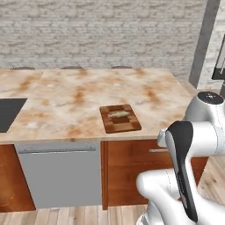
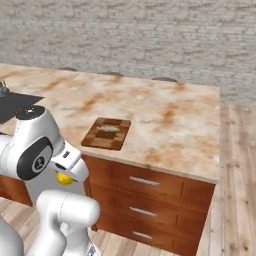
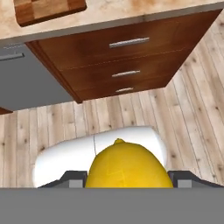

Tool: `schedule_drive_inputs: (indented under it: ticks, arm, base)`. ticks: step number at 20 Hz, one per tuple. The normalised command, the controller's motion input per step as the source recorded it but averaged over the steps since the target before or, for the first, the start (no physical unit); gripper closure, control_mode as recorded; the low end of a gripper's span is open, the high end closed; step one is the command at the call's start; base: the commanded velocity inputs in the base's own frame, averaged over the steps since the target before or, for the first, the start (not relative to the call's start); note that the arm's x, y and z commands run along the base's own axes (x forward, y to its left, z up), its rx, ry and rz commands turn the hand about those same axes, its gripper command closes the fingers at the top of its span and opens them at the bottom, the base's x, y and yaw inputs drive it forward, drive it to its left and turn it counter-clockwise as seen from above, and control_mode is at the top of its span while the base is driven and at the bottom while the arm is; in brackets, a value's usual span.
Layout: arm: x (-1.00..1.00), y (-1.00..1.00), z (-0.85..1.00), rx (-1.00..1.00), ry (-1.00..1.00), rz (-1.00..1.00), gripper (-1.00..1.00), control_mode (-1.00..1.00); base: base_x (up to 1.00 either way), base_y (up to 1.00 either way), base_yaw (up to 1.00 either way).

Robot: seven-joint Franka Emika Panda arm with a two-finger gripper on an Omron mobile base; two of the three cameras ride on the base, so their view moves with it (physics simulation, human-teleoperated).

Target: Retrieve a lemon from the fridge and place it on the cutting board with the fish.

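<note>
The lemon (image 3: 127, 168), bright yellow, fills the bottom of the hand view between my two dark fingertips, and my gripper (image 3: 127, 178) is shut on it. The right base view shows the same lemon (image 2: 63, 178) as a yellow spot under my folded arm, low in front of the cabinets. On the marbled counter lies the dark reddish-brown cutting board (image 1: 119, 118), also seen as cutting board (image 2: 106, 133), with the slim grey-green fish (image 1: 119, 115) on its middle. A corner of the cutting board (image 3: 46, 8) shows at the top of the hand view. The fridge is out of view.
Under the counter (image 1: 79, 94) are brown drawers (image 2: 145, 200) with bar handles and a grey appliance front (image 1: 59, 173). A dark sink (image 1: 9, 113) is set in the counter's left. Plank floor (image 3: 192, 113) lies below. A brick wall closes the back.
</note>
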Motion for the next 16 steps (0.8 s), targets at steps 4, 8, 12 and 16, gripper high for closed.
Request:
schedule_drive_inputs:
  ticks: [4,8,12,16]
  arm:
    - [0.0,0.0,0.0,0.0,0.0,0.0,1.0,1.0]
    - [0.0,0.0,0.0,0.0,0.0,0.0,1.0,1.0]
    - [0.0,0.0,0.0,0.0,0.0,0.0,1.0,1.0]
    - [0.0,0.0,0.0,0.0,0.0,0.0,1.0,1.0]
  base:
    - [0.58,0.64,-0.31]
    - [0.76,0.34,-0.23]
    - [0.61,0.0,-0.07]
    - [0.26,0.0,0.0]
